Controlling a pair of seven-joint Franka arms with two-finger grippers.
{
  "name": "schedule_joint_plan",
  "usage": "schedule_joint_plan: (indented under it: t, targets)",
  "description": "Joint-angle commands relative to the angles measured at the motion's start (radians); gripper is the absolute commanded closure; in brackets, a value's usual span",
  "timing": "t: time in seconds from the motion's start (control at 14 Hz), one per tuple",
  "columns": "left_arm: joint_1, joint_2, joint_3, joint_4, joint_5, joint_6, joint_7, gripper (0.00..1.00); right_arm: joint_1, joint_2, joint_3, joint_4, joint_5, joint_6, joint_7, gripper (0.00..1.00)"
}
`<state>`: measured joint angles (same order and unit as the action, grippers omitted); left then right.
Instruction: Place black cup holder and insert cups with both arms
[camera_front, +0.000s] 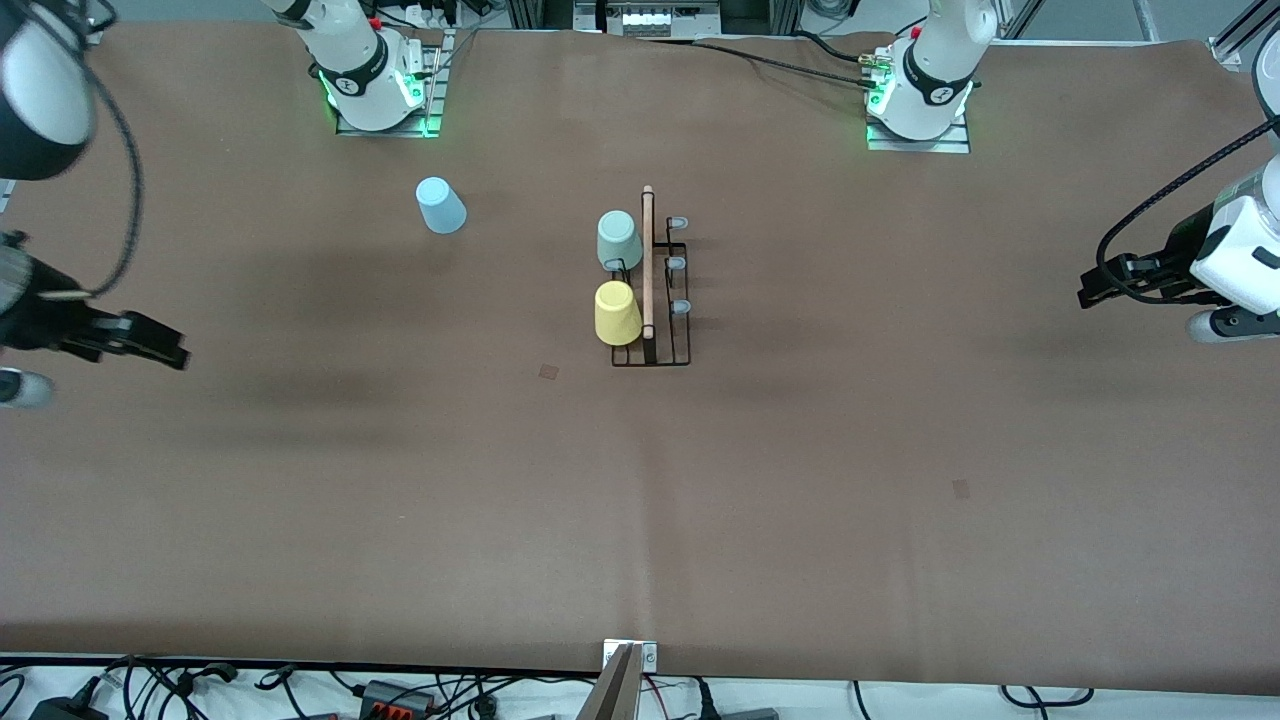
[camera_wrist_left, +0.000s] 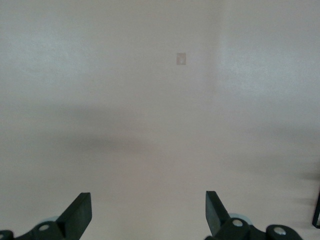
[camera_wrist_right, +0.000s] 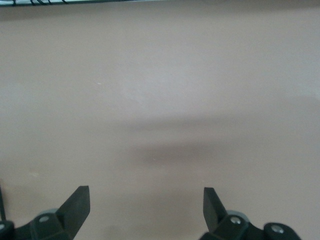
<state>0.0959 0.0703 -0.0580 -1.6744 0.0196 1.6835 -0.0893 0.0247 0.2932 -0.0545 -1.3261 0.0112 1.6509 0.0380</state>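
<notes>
Cup holder first: the black cup holder stands at the middle of the frame, a little above centre, its wooden handle running up and down the picture. It sits between the two bases, which I'd judge puts it in fair reach of either arm.

Lowest of the cups in the frame, the yellow cup is upside down on the rack, on the side toward the right arm's end of the table. Just above it the mint green cup is inverted the same way, so two look already seated. Three pale-tipped pegs on the handle's other side stand bare.

Higher and toward the upper left, the light blue cup rests on the table, well apart from the rack and close to the right arm's base. That one looks like the last job, and the right arm seems the natural choice.

Both arms hang wide at the frame edges, clear of the rack. The right gripper, at the left edge over bare table, has its fingers spread apart and empty. The left gripper, at the right edge, is likewise parted, holding nothing.
</notes>
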Motion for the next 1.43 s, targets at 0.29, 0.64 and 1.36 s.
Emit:
schedule_joint_plan:
  t: [0.29,0.64,1.36]
  targets:
    - [0.008,-0.009,-0.003,-0.001,0.003,-0.010,0.025,0.00,0.001,-0.117,0.002,-0.122,0.004,-0.005,-0.035,0.00]
    - [0.008,-0.009,-0.003,0.001,0.003,-0.010,0.025,0.00,-0.002,-0.290,0.002,-0.354,0.004,0.057,-0.039,0.00]
    - [0.008,-0.009,-0.003,0.001,0.003,-0.010,0.025,0.00,0.001,-0.306,0.005,-0.357,-0.007,0.020,-0.056,0.00]
